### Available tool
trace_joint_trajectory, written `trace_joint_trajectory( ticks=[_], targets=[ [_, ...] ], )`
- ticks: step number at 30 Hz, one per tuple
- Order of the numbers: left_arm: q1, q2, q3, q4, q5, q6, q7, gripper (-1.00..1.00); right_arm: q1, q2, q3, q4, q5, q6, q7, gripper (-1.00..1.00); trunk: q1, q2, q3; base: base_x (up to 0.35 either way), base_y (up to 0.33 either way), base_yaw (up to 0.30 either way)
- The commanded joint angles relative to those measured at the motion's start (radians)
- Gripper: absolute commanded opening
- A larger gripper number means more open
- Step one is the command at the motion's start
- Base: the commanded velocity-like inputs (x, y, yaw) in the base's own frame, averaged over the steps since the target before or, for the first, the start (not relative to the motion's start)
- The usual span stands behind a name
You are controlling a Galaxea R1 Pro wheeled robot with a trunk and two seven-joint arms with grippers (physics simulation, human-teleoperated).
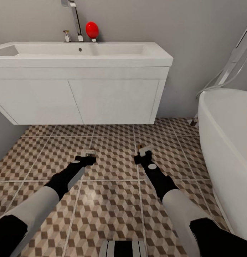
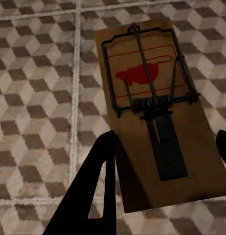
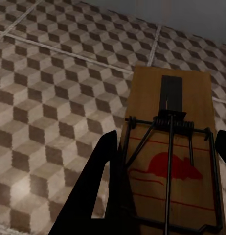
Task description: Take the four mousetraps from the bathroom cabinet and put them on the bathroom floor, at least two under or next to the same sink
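Two mousetraps carried low over the bathroom floor, in front of the sink.

The left claw is clamped on a mousetrap, and the right claw is clamped on a second mousetrap. Each board lies flat between its claw's fingers, wire side up. Both arms reach forward and down toward the tiles just before the white vanity, likely so that these two traps land next to the same sink; whether either board touches the tiles cannot be told.
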Motion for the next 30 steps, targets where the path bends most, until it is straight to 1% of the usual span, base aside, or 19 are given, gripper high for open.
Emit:
trace_joint_trajectory(
  ticks=[1,2,7,17,21,24,27,30],
  targets=[
    [-0.001,0.004,-0.008,-0.008,0.009,0.004,0.011,-1.00,0.000,0.000,0.001,-0.002,0.009,0.002,-0.001,-1.00,0.000,0.000,-0.001,0.000,0.000,0.000],
    [-0.001,0.009,-0.009,-0.021,0.009,0.007,0.011,-1.00,0.000,0.000,0.001,-0.006,0.009,0.003,-0.001,-1.00,0.000,0.000,-0.001,0.000,0.000,0.000],
    [-0.001,0.013,-0.009,-0.041,0.009,0.010,0.011,-1.00,0.000,0.000,0.000,-0.009,0.009,0.004,-0.001,-1.00,0.000,0.000,-0.004,0.000,0.000,0.000],
    [-0.001,0.014,-0.010,-0.105,0.009,0.018,0.011,-1.00,0.000,0.000,0.001,-0.010,0.009,0.003,-0.001,-1.00,0.004,-0.003,-0.057,0.000,0.000,0.000],
    [-0.001,0.025,-0.009,-0.134,0.009,0.019,0.011,-1.00,0.000,0.000,0.002,-0.010,0.009,0.003,-0.001,-1.00,0.006,-0.004,-0.079,0.000,0.000,0.000],
    [-0.001,0.044,-0.010,-0.195,0.009,0.019,0.011,-1.00,0.000,0.000,0.001,-0.010,0.009,0.003,-0.001,-1.00,0.008,-0.004,-0.096,0.000,0.000,0.000],
    [-0.001,0.051,-0.010,-0.220,0.009,0.019,0.011,-1.00,0.000,0.000,0.002,-0.010,0.009,0.003,-0.001,-1.00,0.009,-0.005,-0.112,0.000,0.000,0.000],
    [-0.001,0.053,-0.011,-0.220,0.009,0.019,0.011,-1.00,0.000,0.000,0.002,-0.010,0.009,0.003,-0.001,-1.00,0.010,-0.006,-0.129,0.000,0.000,0.000]
  ],
)
